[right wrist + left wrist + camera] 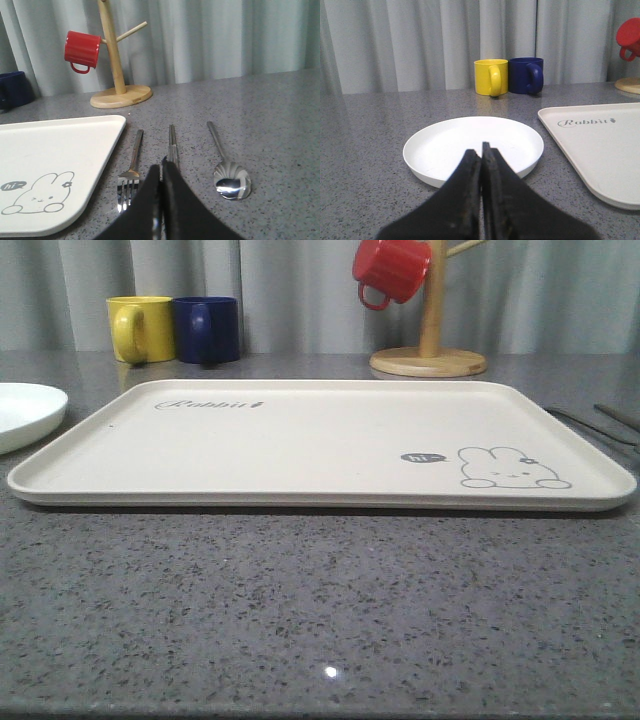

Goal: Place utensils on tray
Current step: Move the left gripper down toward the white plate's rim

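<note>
The cream tray (300,440) with the rabbit drawing lies flat in the middle of the table, with nothing on it. Left of it sits the white plate (440,145), and my left gripper (481,150) hovers shut just before the plate's near rim, holding nothing. To the right of the tray (55,145) the fork (133,162), the chopsticks (172,140) and the spoon (231,181) lie side by side on the table. My right gripper (161,167) is shut above the chopsticks' near ends, which it hides.
A yellow mug (140,328) and a blue mug (207,328) stand behind the tray at the back left. A red mug (390,270) hangs on a wooden stand (428,360) at the back right. Grey curtains close off the back.
</note>
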### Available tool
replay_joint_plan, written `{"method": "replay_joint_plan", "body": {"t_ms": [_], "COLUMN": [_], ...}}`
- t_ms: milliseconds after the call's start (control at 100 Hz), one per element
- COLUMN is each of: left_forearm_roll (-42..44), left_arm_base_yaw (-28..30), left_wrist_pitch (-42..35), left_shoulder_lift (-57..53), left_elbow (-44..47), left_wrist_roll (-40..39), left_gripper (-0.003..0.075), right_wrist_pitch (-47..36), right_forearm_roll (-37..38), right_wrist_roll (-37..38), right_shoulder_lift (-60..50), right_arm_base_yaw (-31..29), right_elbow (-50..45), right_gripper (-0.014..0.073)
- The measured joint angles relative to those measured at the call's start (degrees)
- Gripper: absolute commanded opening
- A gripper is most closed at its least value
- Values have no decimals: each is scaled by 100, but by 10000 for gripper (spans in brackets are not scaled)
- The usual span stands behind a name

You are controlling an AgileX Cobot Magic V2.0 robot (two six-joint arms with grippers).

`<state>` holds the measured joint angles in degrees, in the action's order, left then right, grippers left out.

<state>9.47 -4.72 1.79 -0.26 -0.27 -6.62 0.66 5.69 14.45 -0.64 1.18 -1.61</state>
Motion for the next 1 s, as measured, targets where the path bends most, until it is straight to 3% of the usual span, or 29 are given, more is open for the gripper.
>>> {"method": "replay_joint_plan", "body": {"t_ms": [420, 570, 740, 1000], "left_forearm_roll": [-13, -274, -344, -332], "left_arm_base_yaw": [0, 0, 0, 0], "left_wrist_pitch": [0, 409, 1208, 2666], "left_shoulder_lift": [0, 0, 156, 1499], "left_elbow": [0, -134, -1066, -2980], "left_wrist_roll": [0, 0, 0, 0], "left_gripper": [-18, -18, -18, -18], "right_wrist_pitch": [0, 0, 0, 0], "right_forearm_roll": [0, 0, 0, 0], "right_wrist_roll": [0, 0, 0, 0], "right_shoulder_lift": [0, 0, 0, 0], "right_arm_base_yaw": [0, 0, 0, 0], "right_elbow": [0, 0, 0, 0], "right_gripper": [-68, -68, -68, -68]}}
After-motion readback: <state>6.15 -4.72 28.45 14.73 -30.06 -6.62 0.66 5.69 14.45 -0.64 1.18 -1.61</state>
